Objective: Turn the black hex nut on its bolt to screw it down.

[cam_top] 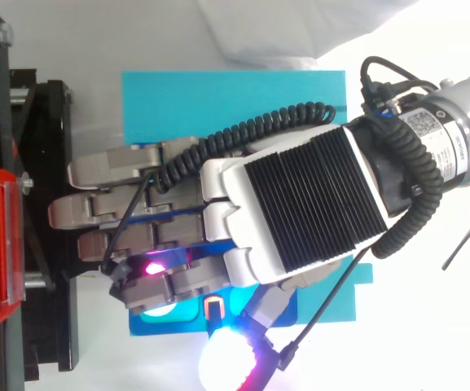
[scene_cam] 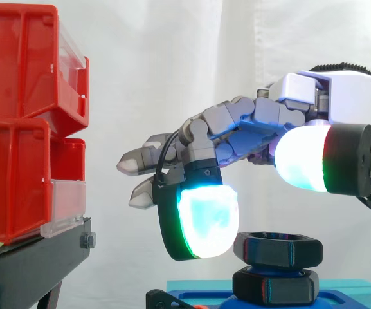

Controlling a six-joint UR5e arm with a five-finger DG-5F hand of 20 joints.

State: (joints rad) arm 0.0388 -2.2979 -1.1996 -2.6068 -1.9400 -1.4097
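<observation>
Across the back, white curtain. At left, stacked red bins on a black stand. Reaching in from the right, robot hand, fingers apart and mostly stretched toward the bins, clamped on nothing. One finger bent downward, its cyan-glowing pad just left of the black hex nut, possibly grazing its edge; contact hard to judge from the side. White-glowing thumb pad above and to the nut's right, clear of it. Underneath the robot hand, teal board lying flat. Nut level, sitting low in the side view, directly above a second black hex piece, narrow gap between them.
</observation>
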